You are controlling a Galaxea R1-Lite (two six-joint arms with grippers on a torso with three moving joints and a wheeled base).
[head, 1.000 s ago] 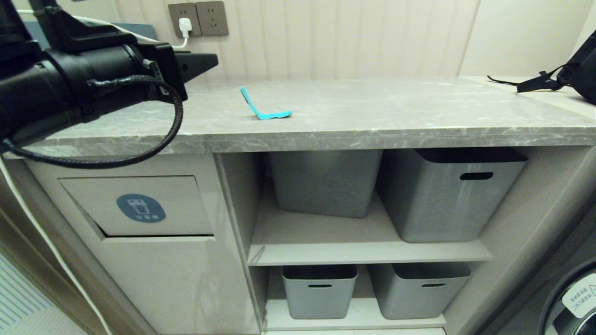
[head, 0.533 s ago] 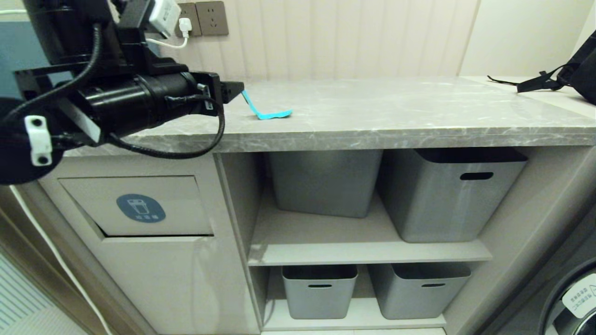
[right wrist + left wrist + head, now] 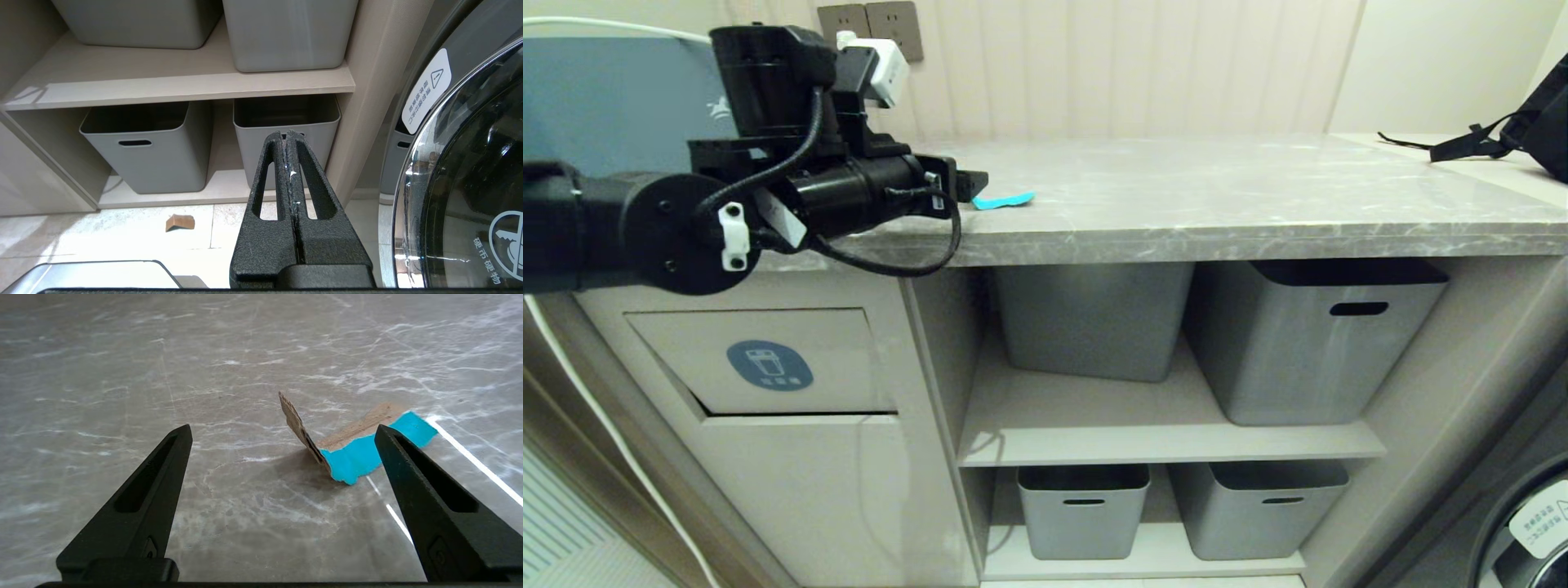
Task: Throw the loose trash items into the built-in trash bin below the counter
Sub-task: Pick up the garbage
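I see the turquoise strip [image 3: 359,455] lying bent on the counter [image 3: 1217,196], half hidden in my head view behind my left gripper [image 3: 282,433], whose 2 fingers are spread wide and grip nothing, while my right gripper [image 3: 288,136] hangs squeezed together.

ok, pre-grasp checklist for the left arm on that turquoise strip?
1. Left gripper open: ok, jaws spread wide.
2. Turquoise strip between the jaws: not ok, it sits off-centre, close to one finger.
3. Strip reachable: ok, it lies bent on the counter with one flap standing up.
4. Contact with the strip: cannot tell.
5. Trash bin flap below the counter: ok, in view and unobstructed, flap shut.
6. Right gripper: ok, shut, empty, parked low near the shelves.
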